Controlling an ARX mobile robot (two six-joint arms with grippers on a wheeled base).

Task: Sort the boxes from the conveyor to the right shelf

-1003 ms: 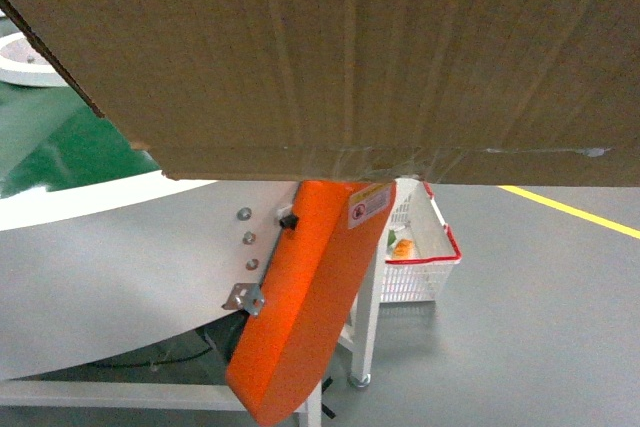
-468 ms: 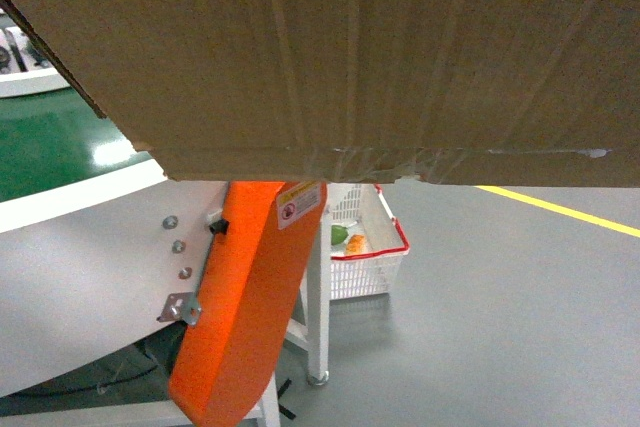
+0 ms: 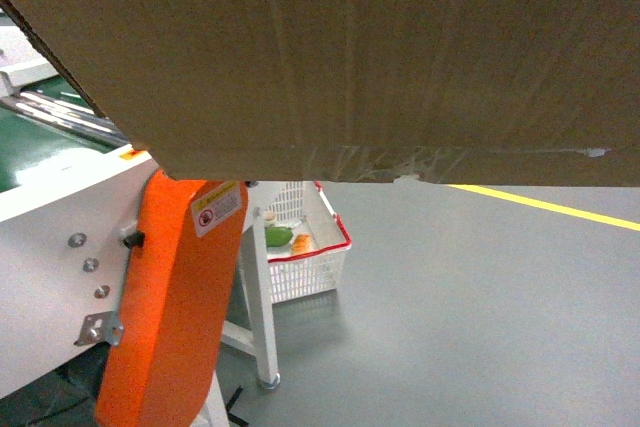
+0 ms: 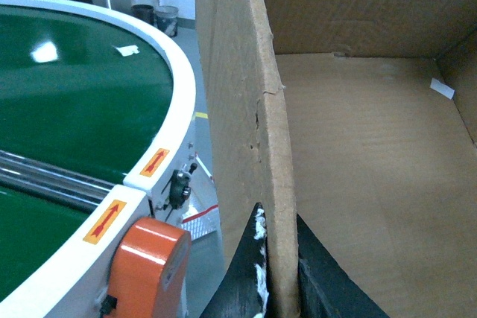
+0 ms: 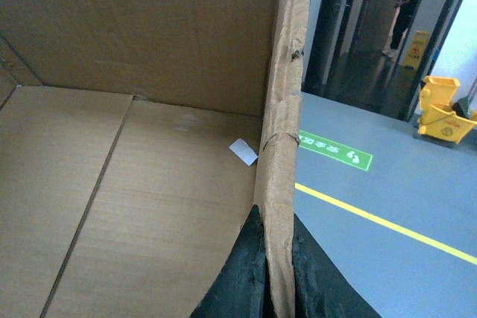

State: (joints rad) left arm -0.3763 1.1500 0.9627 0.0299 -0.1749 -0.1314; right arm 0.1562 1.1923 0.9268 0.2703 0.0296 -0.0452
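Cardboard box [image 3: 350,57] stays put in view while conveyor [image 3: 40,237] slides left.

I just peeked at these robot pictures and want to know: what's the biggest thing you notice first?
A huge brown cardboard box fills the top of the head view, held up off the floor. Each gripper pinches one of its walls, the left gripper and the right gripper. Under the box on the left sits the green conveyor with a bright orange cover, and a white basket stands on the grey floor.
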